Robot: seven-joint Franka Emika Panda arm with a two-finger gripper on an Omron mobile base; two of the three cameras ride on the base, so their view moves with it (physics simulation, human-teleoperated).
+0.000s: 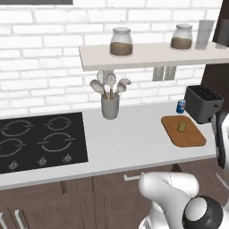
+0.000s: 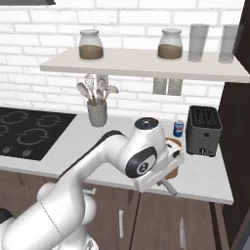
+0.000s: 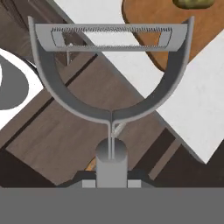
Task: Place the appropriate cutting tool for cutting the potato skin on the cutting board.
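Observation:
A grey Y-shaped peeler (image 3: 112, 74) fills the hand view, blade bar at the top and handle running down into my gripper (image 3: 112, 175), which is shut on it. Beyond the blade lies the orange-brown cutting board (image 3: 157, 30) with the olive-yellow potato (image 3: 192, 3) on it. In the left base view the board (image 1: 190, 136) rests on the counter's right end and the potato (image 1: 182, 127) sits near its middle. In the right base view my gripper (image 2: 166, 181) hangs at the counter's front edge, hiding most of the board (image 2: 172, 142), with the peeler handle (image 2: 170, 187) poking out.
A black toaster (image 1: 203, 103) and a blue can (image 1: 180, 106) stand behind the board. A grey utensil holder (image 1: 110, 106) is mid-counter and the black hob (image 1: 40, 141) is at the left. A shelf (image 2: 146, 68) with jars hangs overhead. Dark wooden cabinet fronts (image 3: 65, 131) lie below the counter edge.

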